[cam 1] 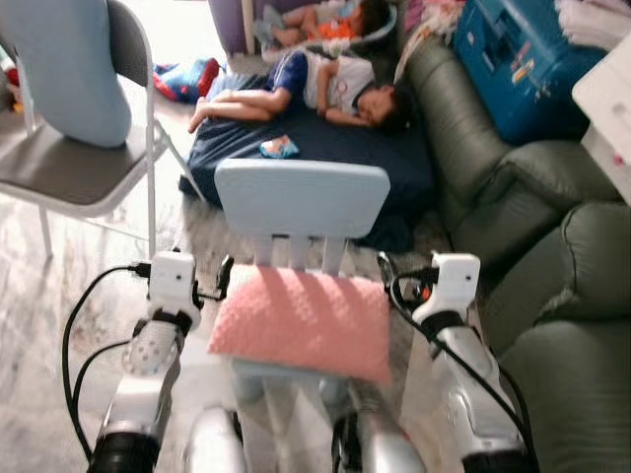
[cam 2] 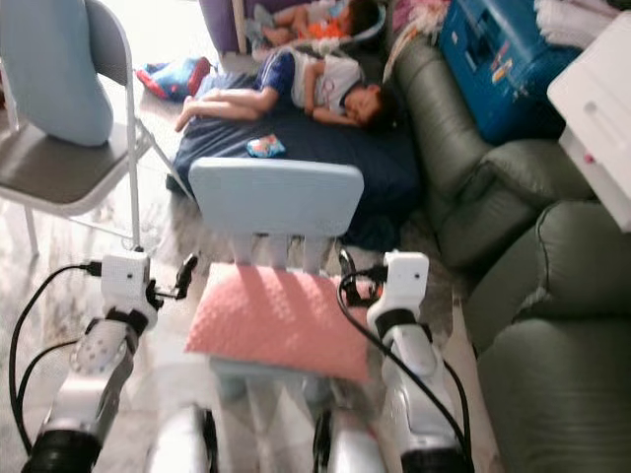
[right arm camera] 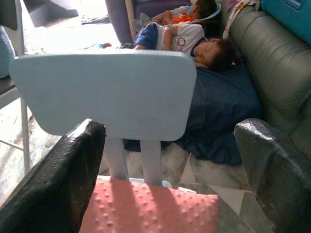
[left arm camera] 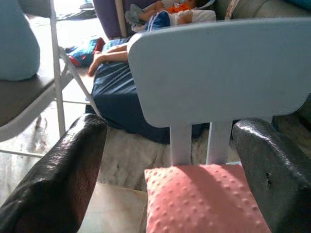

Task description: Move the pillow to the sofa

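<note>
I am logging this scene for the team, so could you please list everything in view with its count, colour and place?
pillow: one, pink, dotted, on the small chair's seat.
small chair: one, pale blue, straight ahead.
folding chair: one, grey, front left, a pale blue cushion leaning on its back.
mattress: one, dark blue, on the floor behind the small chair.
people: two, lying at the mattress's far end.
sofa: one, dark green, along the right.
suitcase: one, blue, on the sofa.
left gripper: open, left of the pillow.
right gripper: open, right of the pillow.

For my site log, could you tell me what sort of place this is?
Probably a home living room: a green sofa, people asleep on a floor mattress, and a small chair bearing a pink pillow.
</note>
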{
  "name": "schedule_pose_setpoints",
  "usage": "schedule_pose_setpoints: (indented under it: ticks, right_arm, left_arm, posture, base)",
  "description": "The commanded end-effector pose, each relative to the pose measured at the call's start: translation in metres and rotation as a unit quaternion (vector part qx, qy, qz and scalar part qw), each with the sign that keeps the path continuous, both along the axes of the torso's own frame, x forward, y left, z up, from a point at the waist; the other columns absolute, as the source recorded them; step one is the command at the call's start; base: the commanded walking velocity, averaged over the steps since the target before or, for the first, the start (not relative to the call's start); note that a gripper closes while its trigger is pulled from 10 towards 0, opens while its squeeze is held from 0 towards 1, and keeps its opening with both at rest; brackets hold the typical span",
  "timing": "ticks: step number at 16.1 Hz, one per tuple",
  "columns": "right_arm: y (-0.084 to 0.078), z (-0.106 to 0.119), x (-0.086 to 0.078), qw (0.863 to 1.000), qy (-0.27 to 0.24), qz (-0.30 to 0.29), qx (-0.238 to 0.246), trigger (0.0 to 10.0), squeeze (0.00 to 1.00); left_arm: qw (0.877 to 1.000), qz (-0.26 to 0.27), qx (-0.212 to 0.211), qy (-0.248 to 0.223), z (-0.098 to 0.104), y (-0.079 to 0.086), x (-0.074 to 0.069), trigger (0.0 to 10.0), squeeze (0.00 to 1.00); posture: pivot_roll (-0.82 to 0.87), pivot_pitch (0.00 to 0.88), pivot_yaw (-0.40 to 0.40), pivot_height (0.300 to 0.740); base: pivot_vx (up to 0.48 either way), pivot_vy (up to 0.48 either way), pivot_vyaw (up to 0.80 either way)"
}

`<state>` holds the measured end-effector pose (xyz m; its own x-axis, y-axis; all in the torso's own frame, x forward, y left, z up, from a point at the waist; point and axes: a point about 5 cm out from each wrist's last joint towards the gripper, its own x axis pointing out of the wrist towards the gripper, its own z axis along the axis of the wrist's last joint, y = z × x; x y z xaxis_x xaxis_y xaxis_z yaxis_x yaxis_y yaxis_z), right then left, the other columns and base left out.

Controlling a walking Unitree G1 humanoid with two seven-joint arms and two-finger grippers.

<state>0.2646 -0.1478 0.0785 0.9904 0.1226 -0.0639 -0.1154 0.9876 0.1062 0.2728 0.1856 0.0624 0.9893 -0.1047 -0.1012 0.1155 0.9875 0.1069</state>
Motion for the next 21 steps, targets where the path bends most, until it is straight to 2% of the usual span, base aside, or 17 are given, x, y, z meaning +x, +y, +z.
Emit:
schedule_pose_setpoints:
  ticks: [1, 3, 5, 13, 21]
  right_arm:
    - [-0.0016, -0.0015, -0.0008, 1.0, 0.003, -0.002, 0.002, 10.0, 0.0]
    - [-0.0014, -0.0021, -0.0004, 1.0, 0.003, -0.003, 0.0, 10.0, 0.0]
    - [-0.001, -0.0032, -0.0004, 1.0, 0.005, -0.004, -0.003, 10.0, 0.0]
    - [-0.0092, -0.0056, 0.0052, 1.0, 0.01, -0.005, -0.011, 10.0, 0.0]
    - [-0.0064, -0.0053, 0.0064, 1.0, 0.008, 0.013, -0.013, 10.0, 0.0]
  left_arm:
    - [1.0, -0.002, 0.006, 0.012, -0.0048, -0.0001, -0.0028, 10.0, 0.0]
    - [1.0, -0.001, 0.008, 0.013, -0.0045, 0.0, -0.0022, 10.0, 0.0]
    - [1.0, 0.001, 0.009, 0.009, -0.0037, 0.0005, -0.0015, 10.0, 0.0]
    - [1.0, 0.016, 0.023, 0.005, -0.0027, 0.0021, 0.0019, 10.0, 0.0]
    - [1.0, 0.014, 0.022, 0.003, -0.0033, 0.0006, 0.0039, 10.0, 0.0]
  posture:
    - [-0.03, 0.172, -0.049, 0.615]
    - [-0.02, 0.172, -0.048, 0.585]
    - [-0.02, 0.17, -0.048, 0.575]
    - [-0.02, 0.171, -0.054, 0.575]
    - [-0.03, 0.167, -0.06, 0.575]
  base:
    - [0.0, 0.0, 0.0]
    - [0.0, 0.0, 0.0]
    - [0.0, 0.0, 0.0]
    - [0.0, 0.0, 0.0]
    - [0.0, 0.0, 0.0]
